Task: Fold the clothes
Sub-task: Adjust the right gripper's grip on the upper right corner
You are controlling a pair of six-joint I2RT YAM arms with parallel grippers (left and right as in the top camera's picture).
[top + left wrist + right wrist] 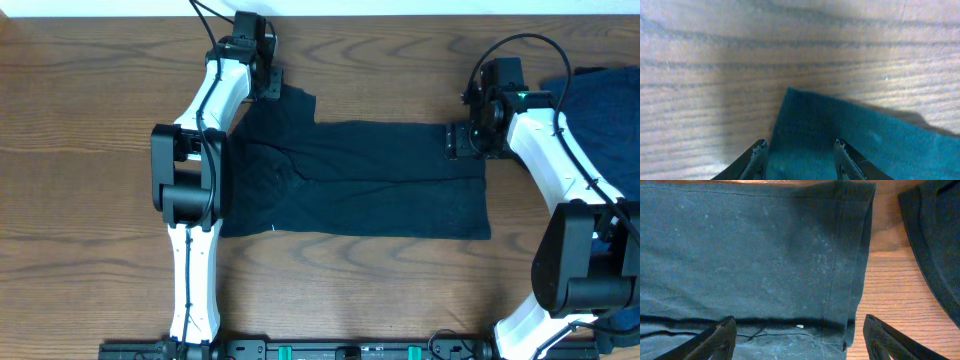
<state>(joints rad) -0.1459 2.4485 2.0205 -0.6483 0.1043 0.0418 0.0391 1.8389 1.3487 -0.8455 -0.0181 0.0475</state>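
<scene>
Left end effector (799,149): at the T-shirt's far left corner. Fingers stand partly apart.
Left fingers (758,152): one is at the cloth edge and the other is over the cloth. Cannot tell whether they pinch the cloth or only straddle it.
Sleeve corner (790,95): runs in between the left fingers and points away from the wrist. A shadow under its right edge suggests it is slightly off the bench (90,100), though this is not certain.
T-shirt (370,180): lies flat, mid-bench, between the two arms.
Long axis: left to right across the bench, with the sleeve end at the left arm and the hem end at the right arm.
Nearer arm: neither. Each arm sits at its own far corner of the shirt, so the shirt body extends from both toward the near edge of the bench.
Right end effector (799,332): spread wide and holding nothing. It is poised over the far right corner, and contact with the cloth is not clear.
Hem (860,255): runs between the right fingers, with its edge just inside the right-hand finger. Two layers are visible here.
Second garment (600,95): a dark blue heap at the far right, apart from the T-shirt and untouched.
Judgement: the coming fold looks to depend on both far corners being drawn toward the near edge, across the long axis. The right end effector must close on the hem first.
</scene>
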